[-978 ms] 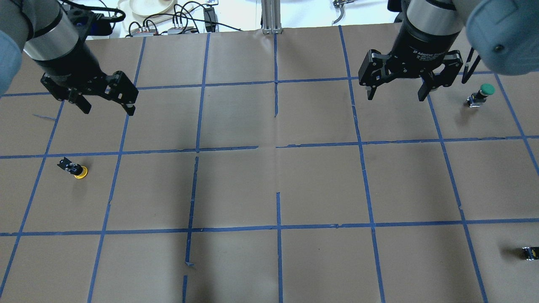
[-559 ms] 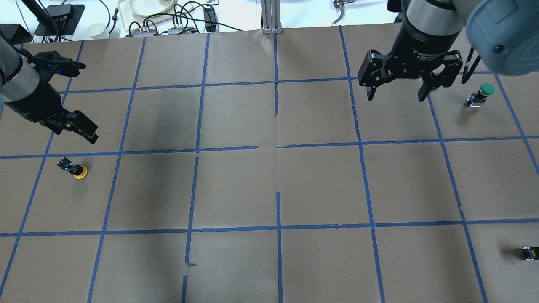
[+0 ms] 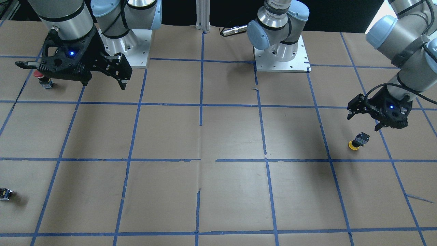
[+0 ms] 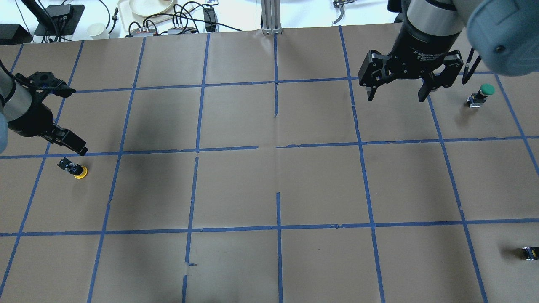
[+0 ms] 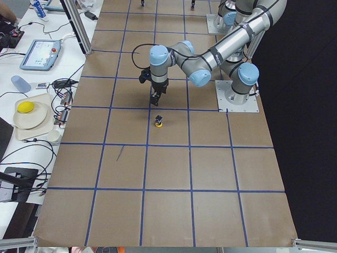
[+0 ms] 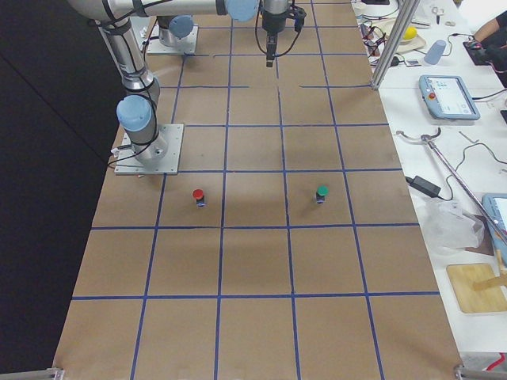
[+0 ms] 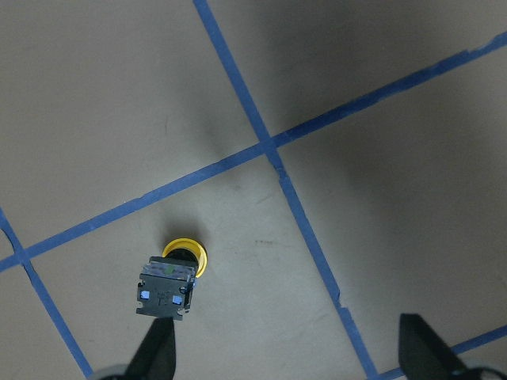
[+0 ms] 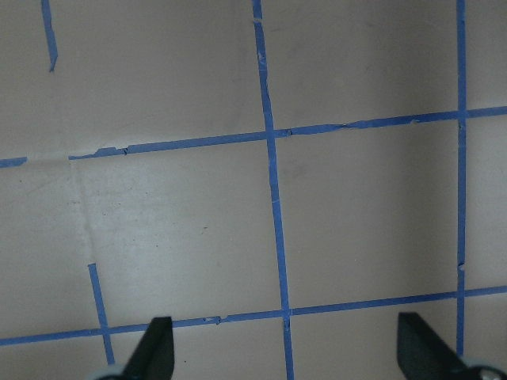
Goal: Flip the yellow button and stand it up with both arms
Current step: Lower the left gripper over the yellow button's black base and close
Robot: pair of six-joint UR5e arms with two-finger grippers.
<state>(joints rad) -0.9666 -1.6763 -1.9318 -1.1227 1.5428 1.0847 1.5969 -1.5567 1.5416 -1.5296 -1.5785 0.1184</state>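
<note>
The left gripper [image 3: 363, 122] has its jaws set well apart and holds nothing. In its wrist view both fingertips [image 7: 158, 356] frame the bottom of the picture with bare brown paper [image 4: 236, 189] between them. It hangs in the air and touches neither the bench nor the part below it. The right gripper [image 4: 396, 97] is likewise spread wide and empty. It is raised over bare paper in the bench's right half, about midway between the long edges, with the green button [image 4: 484, 93] and the red button [image 3: 39, 76] well away toward the right end.

The yellow button [image 4: 74, 168] appears to rest on its cap, with the grey-black contact block uppermost. Its long axis is therefore near vertical and its cap faces down onto the paper. From the wrist camera the block's end faces the lens and only a crescent of yellow rim shows behind it.

It sits in the bench's left half, some way in from the left end and about midway between the robot's long edge and the operators' long edge. It is inside a taped square, near a crossing of blue tape lines [image 7: 269, 146].

The left gripper hovers just over it, apart from it and off-centre. In the wrist view the button lies close to one fingertip, well away from the other. A small black block [image 4: 530, 252] lies far off, toward the right end near the robot's edge.
</note>
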